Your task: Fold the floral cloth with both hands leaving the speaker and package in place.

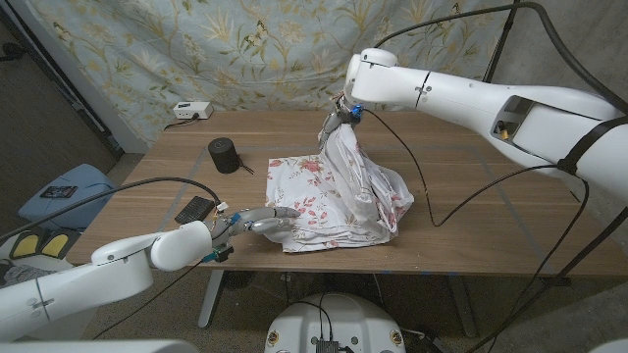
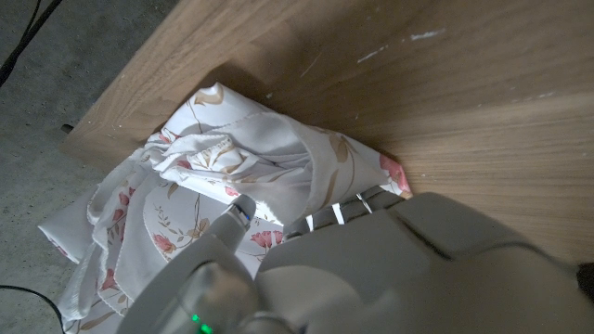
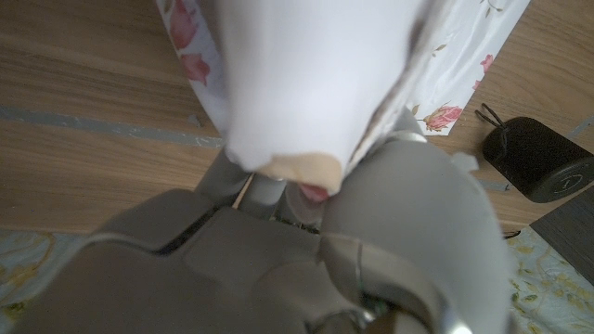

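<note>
R hand [image 1: 339, 118] grips floral cloth [image 1: 334, 196] bunched, lifted, rest hanging below; L hand [image 1: 257, 223] fingers resting on its near-left corner, holding nothing.

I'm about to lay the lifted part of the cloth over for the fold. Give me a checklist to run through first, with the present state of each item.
1. Right hand grips the floral cloth, raised in a peak: ok.
2. Left hand rests on the cloth's near left part: ok; how firmly it pins it, cannot tell.
3. Speaker upright, apart from the cloth: ok.
4. Package, dark and flat, beside the left hand, apart from the cloth: ok.
5. Cloth spread smooth for a clean fold: not ok, the right side is bunched.
6. Cable hanging from the right arm lies close to the cloth's right side; risk of snagging: cannot tell.
</note>
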